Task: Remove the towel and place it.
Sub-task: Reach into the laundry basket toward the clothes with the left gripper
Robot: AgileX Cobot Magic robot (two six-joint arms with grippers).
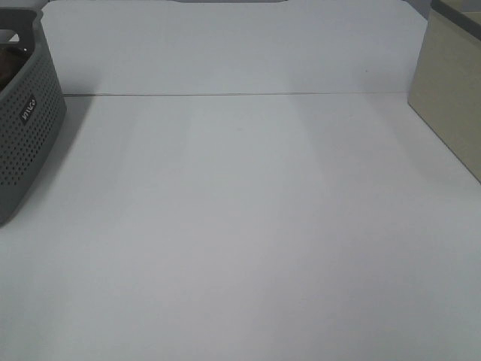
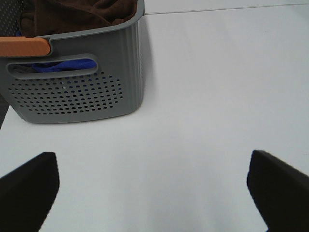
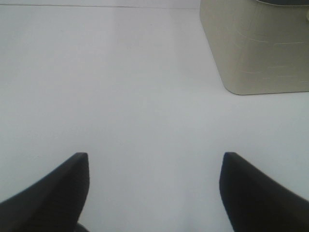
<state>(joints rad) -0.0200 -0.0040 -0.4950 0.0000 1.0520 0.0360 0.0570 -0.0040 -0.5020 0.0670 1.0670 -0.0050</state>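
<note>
White tabletop (image 1: 240, 226) fills the high view. Grey basket (image 1: 30, 135) sits at its left edge, beige bin (image 1: 451, 90) upper right. Brown towel (image 2: 87, 12) lies bunched in the basket. Left claw (image 2: 152, 162) and right claw (image 3: 154, 157) both gape wide above the tabletop, gripping nothing.

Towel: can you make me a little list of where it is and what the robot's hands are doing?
table: white
towel: dark brown, bunched inside the grey basket
grey basket: left edge of the table
beige bin: right edge of the table
left gripper: open, empty, facing the grey basket
right gripper: open, empty, facing the beige bin
</note>
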